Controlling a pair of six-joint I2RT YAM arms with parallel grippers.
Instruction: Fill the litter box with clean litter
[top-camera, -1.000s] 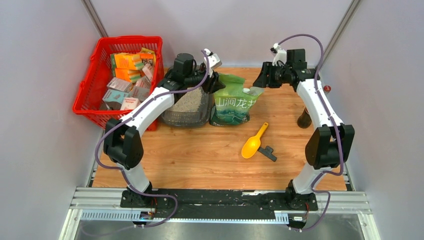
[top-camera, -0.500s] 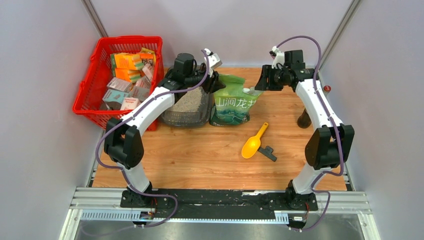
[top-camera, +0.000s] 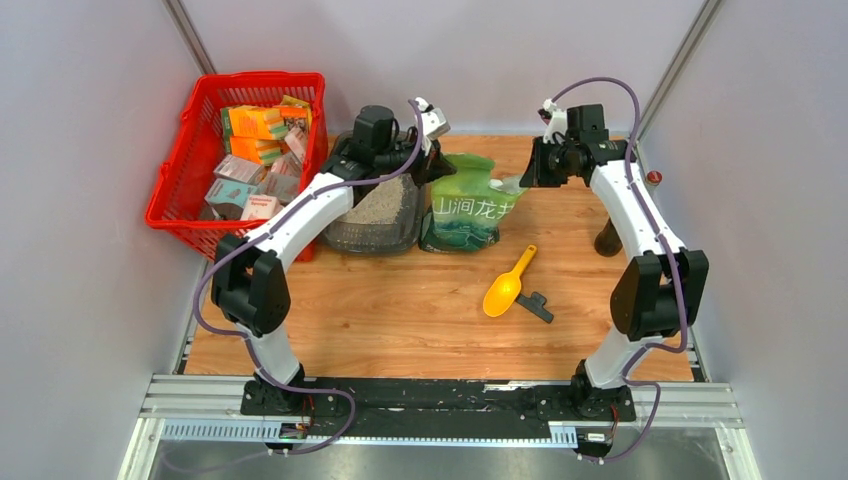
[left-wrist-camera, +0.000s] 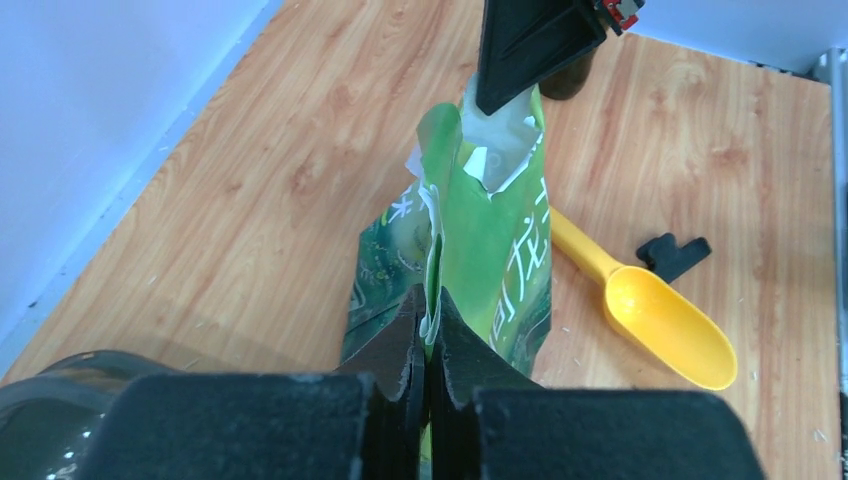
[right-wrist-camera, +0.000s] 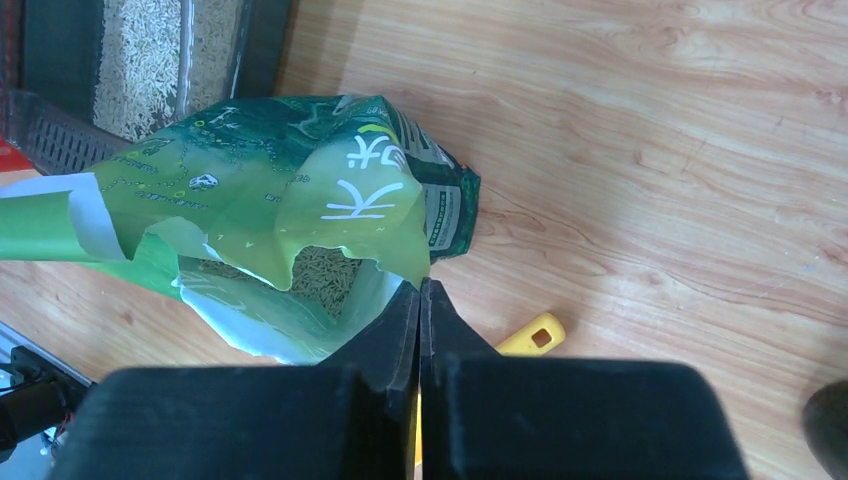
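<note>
The dark grey litter box (top-camera: 352, 236) stands at the back, beside the red basket, with clean litter (top-camera: 385, 205) in it. To its right stands a green printed bag (top-camera: 466, 207), torn open at the top. My left gripper (top-camera: 437, 166) is shut on the bag's left top edge (left-wrist-camera: 431, 318). On the opposite top corner my right gripper (top-camera: 527, 178) is shut too, its tips meeting on the plastic (right-wrist-camera: 420, 288). More clean litter (right-wrist-camera: 322, 266) shows through the bag's mouth in the right wrist view. The litter box (right-wrist-camera: 262, 45) lies just past the bag there.
A red mesh basket (top-camera: 176, 190) with several packets stands at the back left. A yellow scoop (top-camera: 506, 285) and a small black clip (top-camera: 537, 305) lie on the wooden table, right of centre. A dark brown upright object (top-camera: 607, 240) stands by the right arm.
Both grippers have gone from open to shut on the bag's top edges. The right gripper has shifted slightly right and back, pulling the bag's mouth wider.
</note>
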